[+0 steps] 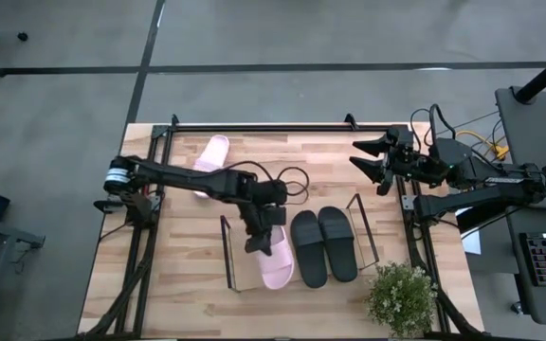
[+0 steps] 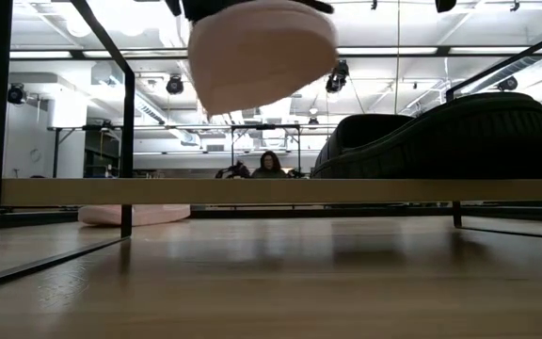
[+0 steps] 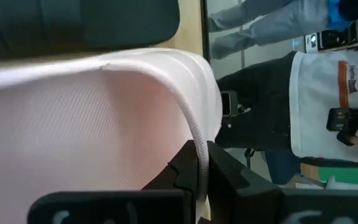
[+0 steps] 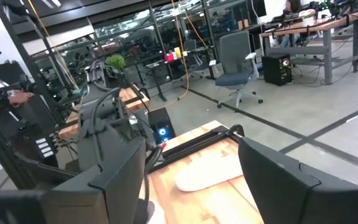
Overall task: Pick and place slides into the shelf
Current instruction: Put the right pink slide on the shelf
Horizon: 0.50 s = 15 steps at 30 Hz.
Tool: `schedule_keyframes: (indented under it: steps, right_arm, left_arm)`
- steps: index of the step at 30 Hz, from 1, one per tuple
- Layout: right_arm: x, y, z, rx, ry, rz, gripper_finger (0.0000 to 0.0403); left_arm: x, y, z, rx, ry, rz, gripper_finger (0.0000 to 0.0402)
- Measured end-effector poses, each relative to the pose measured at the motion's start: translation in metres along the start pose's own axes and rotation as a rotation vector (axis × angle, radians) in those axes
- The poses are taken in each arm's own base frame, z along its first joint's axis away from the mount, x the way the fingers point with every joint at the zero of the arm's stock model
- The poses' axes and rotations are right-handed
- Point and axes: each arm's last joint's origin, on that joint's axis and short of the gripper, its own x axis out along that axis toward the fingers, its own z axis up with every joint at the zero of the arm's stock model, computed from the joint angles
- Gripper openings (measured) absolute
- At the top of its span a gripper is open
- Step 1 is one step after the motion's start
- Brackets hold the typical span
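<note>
A: Jaws on the left gripper [image 1: 258,243] were clamped on a pink slide [image 1: 275,262], held just above the shelf [image 1: 227,254], left of the two black slides [image 1: 324,244].
B: Right gripper [image 1: 370,159]?
A: Spread wide, holding nothing, at the table's right edge. Second pink slide [image 1: 210,157] lay at the far edge.

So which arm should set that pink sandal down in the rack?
The left. Its gripper already holds the pink slide above the shelf, beside the black pair. The right gripper waits open at the table's far right edge.
</note>
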Motion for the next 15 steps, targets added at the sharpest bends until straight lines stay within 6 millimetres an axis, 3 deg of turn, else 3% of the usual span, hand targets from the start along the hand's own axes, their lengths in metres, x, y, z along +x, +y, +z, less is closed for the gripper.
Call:
schedule_keyframes:
  steps: [15]
  right_arm:
    - [0.0, 0.0, 0.0, 0.002, 0.001, 0.0, 0.0249]
  left_arm:
    - [0.016, 0.005, 0.003, -0.037, 0.04, -0.006, 0.0]
